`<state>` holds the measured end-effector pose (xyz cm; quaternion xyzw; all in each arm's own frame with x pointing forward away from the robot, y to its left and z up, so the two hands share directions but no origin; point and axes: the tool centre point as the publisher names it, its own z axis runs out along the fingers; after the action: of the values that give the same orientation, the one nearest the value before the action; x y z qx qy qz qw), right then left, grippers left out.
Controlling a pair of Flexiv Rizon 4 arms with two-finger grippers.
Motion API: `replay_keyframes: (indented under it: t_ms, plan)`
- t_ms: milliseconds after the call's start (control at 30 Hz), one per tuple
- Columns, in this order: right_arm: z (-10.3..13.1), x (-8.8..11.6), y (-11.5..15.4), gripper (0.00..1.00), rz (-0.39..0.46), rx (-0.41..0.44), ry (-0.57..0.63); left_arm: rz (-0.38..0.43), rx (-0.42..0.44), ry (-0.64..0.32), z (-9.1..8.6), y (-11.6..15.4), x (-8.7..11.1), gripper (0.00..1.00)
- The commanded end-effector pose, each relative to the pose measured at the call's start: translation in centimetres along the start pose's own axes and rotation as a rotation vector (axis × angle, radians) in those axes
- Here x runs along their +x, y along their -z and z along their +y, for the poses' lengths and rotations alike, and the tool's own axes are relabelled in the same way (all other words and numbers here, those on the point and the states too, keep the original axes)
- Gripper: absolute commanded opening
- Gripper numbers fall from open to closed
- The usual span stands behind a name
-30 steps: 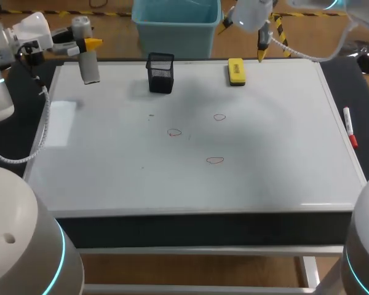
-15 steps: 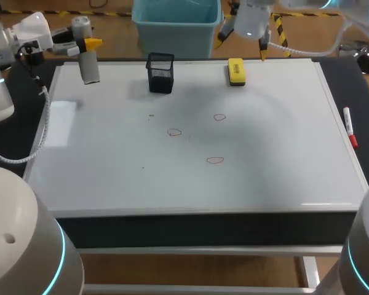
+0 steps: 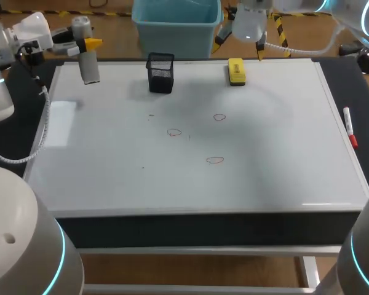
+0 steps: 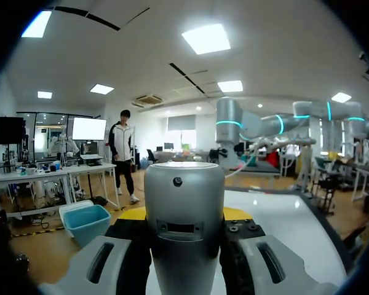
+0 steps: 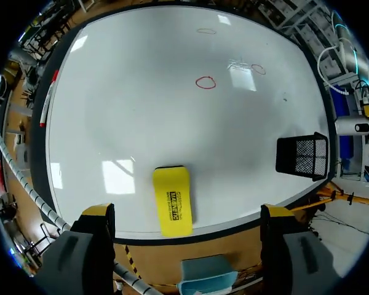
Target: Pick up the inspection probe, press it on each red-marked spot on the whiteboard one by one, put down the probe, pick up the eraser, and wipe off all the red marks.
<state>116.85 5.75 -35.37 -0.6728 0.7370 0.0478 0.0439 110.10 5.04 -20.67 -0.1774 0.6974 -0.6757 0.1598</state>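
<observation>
Probe in hand, eraser waiting

Our left end effector (image 3: 86, 46) clamps the probe (image 4: 184, 203) beside the whiteboard (image 3: 264, 178); our right end effector (image 5: 187, 215) hangs wide open above the eraser (image 5: 171, 200); red marks (image 3: 215, 161) unwiped.

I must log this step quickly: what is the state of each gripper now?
Left gripper: closed on the inspection probe.
Right gripper: open, empty; the yellow eraser lies ahead of it.

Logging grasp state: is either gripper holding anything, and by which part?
The left gripper holds the inspection probe, clamped on the sides of its upper body. The right gripper is open, apart from the eraser, holding nothing.
</observation>
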Motion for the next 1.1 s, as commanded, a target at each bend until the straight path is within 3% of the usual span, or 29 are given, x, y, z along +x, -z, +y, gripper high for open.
replay_keyframes:
  t_ms: [33,300,1100]
  plan:
    - [-0.1,0.0,0.3,1.00,0.008,-0.003,0.003,-0.003,0.001,-0.001,-0.1,0.0,0.1,0.00]
    - [-0.5,0.7,-2.6,1.00,0.014,-0.053,0.050,-0.003,0.001,-0.001,-0.1,0.0,0.1,0.00]
    - [-2.0,1.6,-5.8,1.00,0.043,-0.093,0.122,-0.003,0.001,-0.001,-0.1,0.0,0.1,0.00]
